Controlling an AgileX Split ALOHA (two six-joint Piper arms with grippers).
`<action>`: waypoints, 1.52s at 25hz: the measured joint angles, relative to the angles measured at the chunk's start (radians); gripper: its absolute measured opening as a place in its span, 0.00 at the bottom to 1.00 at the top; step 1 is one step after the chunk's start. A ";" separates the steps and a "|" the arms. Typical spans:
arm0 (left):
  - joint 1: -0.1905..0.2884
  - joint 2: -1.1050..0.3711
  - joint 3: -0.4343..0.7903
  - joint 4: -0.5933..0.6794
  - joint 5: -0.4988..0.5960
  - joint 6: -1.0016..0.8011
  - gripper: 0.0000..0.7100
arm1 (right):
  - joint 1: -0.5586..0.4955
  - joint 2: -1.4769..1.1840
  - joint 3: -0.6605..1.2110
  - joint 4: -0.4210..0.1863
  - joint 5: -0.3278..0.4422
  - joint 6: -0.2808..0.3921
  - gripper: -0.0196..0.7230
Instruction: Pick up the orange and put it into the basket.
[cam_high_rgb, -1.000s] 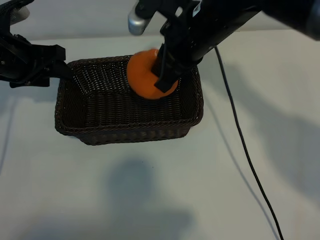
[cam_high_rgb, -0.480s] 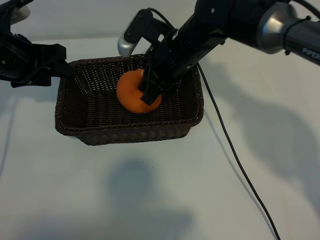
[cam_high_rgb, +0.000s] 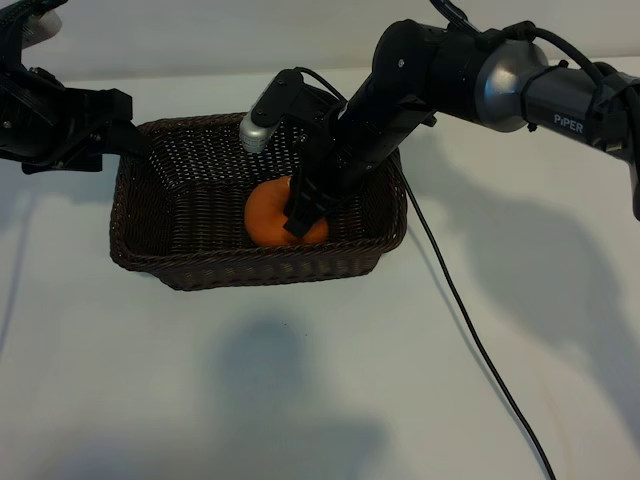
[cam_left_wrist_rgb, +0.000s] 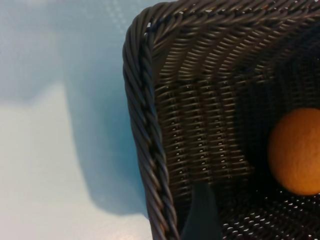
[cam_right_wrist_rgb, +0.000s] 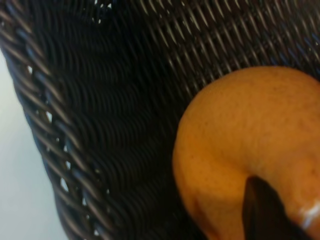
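Note:
The orange (cam_high_rgb: 266, 216) sits low inside the dark woven basket (cam_high_rgb: 250, 276), near its front wall. My right gripper (cam_high_rgb: 304, 206) reaches down into the basket and is shut on the orange; one dark finger (cam_right_wrist_rgb: 262, 212) presses against its skin (cam_right_wrist_rgb: 250, 135). Whether the fruit rests on the basket floor I cannot tell. My left gripper (cam_high_rgb: 128, 125) hangs open at the basket's left rim (cam_left_wrist_rgb: 145, 125), with one finger (cam_left_wrist_rgb: 201, 215) just inside the wall. In the left wrist view the orange (cam_left_wrist_rgb: 297, 150) shows farther in.
A black cable (cam_high_rgb: 470, 300) runs from the right arm across the white table toward the front right. Bare table surrounds the basket. The right arm's links lean over the basket's right half.
My right gripper has carried the orange down from above the basket's back rim into the basket, toward the front. The left arm has stayed still.

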 joint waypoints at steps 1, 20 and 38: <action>0.000 0.000 0.000 0.000 0.000 0.000 0.83 | 0.000 0.001 0.000 0.000 0.000 0.005 0.17; 0.000 0.000 0.000 0.000 0.000 0.005 0.83 | 0.000 -0.157 -0.020 -0.171 0.125 0.396 0.92; 0.000 0.000 0.000 0.000 0.000 0.006 0.83 | -0.001 -0.162 -0.339 -0.442 0.439 0.784 0.84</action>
